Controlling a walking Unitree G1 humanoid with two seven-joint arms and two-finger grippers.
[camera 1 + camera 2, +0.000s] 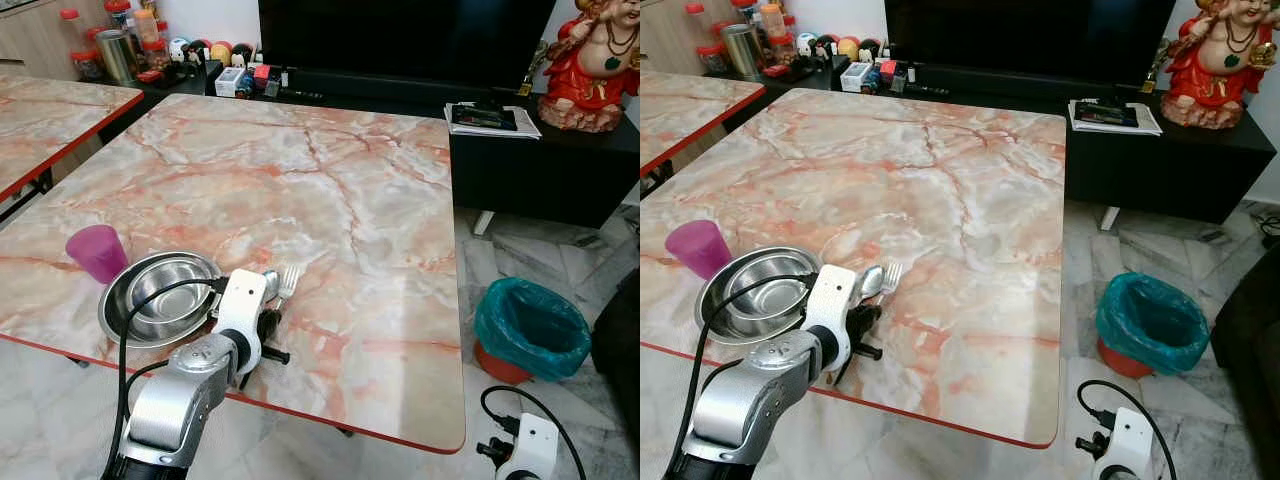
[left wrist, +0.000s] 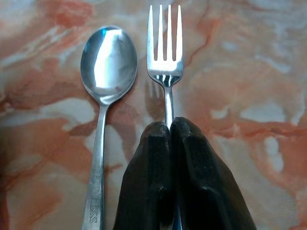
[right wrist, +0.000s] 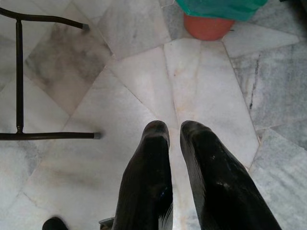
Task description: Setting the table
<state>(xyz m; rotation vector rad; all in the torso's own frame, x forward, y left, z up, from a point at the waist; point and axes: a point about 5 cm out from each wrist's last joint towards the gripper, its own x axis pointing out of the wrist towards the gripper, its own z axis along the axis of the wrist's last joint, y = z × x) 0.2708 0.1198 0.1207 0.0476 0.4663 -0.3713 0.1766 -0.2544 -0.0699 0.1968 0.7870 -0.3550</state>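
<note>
Left gripper (image 2: 170,125): we see our left arm stretched over the near edge of the worktop (image 1: 330,180), its jaws pinched tight on the handle of the fork (image 2: 166,52).
Fork: it is held just above the marble, tines pointing straight ahead of the jaws, handle running back between them.
Spoon (image 2: 106,67): just beside the fork and parallel to it, bowl level with the tines, handle running back alongside the jaws; the two pieces do not touch.
Steel bowl (image 1: 160,292): it sits on the worktop just to the left of the jaws and cutlery, partly behind our wrist and its black cable.
Purple cup (image 1: 97,251): upright on the worktop beyond the bowl on its far left side, close to its rim.
Right gripper (image 3: 173,132): our right arm hangs low beside the worktop, its jaws a narrow gap apart with nothing between them, pointing down at the pale tiled floor (image 3: 144,86).
Bin (image 1: 530,328): an orange bin lined with a teal bag stands on the floor ahead of the right jaws.
Background: beyond the worktop, well clear of both jaws, a black cabinet (image 1: 540,160) carries a red-robed figurine (image 1: 595,62).
</note>
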